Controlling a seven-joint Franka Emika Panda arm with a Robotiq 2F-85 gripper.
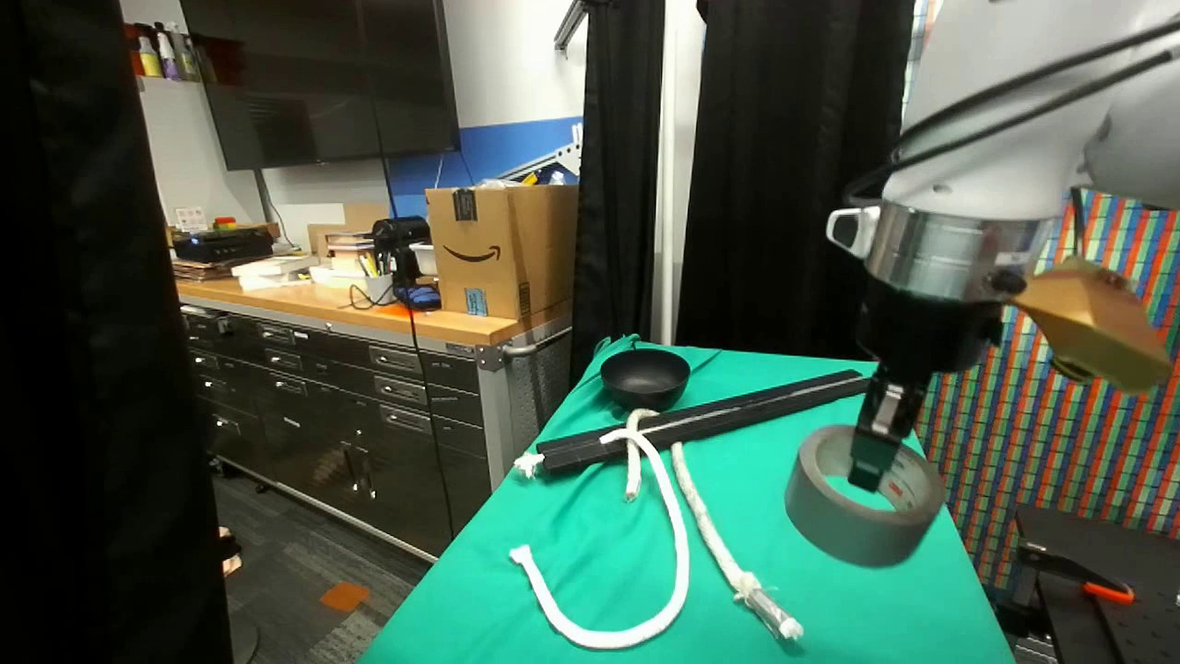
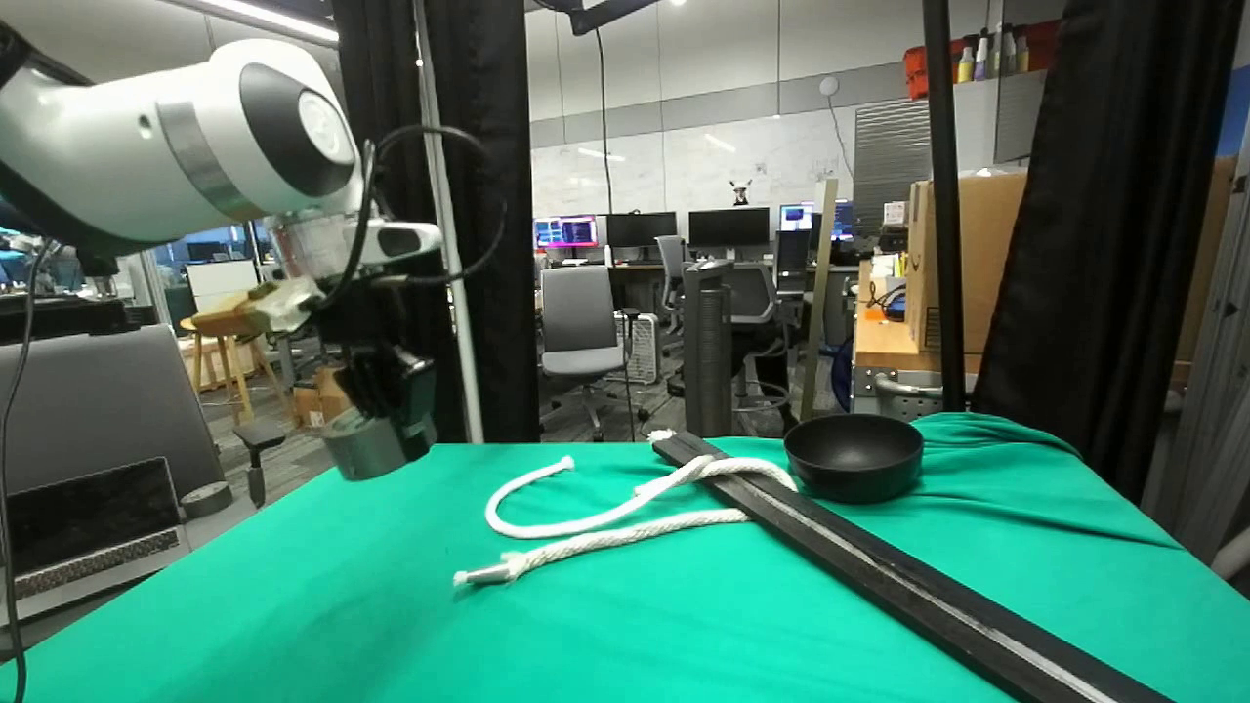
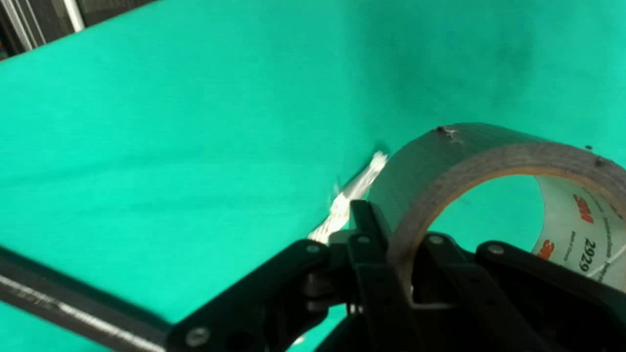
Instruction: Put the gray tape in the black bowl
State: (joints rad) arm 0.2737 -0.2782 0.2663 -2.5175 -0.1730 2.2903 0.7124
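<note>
“Closest to the camera in the wrist view, the gripper [image 3: 400, 230] is pinching one wall of the gray tape [image 1: 853, 535] — one finger standing inside the hollow, its partner outside.”

“Noted. And where is the roll hanging?”

“Above the table [image 1: 885, 613], well apart from the black bowl [image 2: 854, 464], with white rope [image 2: 625, 535] and one end of a black rod [image 2: 869, 561] lying between.”

“How is it likely to be handling?”

“Judging by eye: solid, stiff, hard to harm, probably weighty for its size. Its outside is looking dull, not glossy, so I'm expecting decent friction rather than slip. Weight is sitting off to one side of the hold, though, so the ring may be wanting to twist or droop.”

“Best place for taking hold?”

“Where it's being held, fingers straddling the wall. A deeper bite would, I'm guessing, be steadying it further.”

“Pose of the arm [image 2: 195, 156]?”

“It is overhanging the table in both exterior views, wrist bent, gripper pointing down with a slight lean; the roll is looking a little tilted.”

“And the drop?”

“Not yet done. I'm suspecting the ring could be catching on the bowl's rim, so centring before release is mattering — whether it fits flat, I cannot tell.”
</note>
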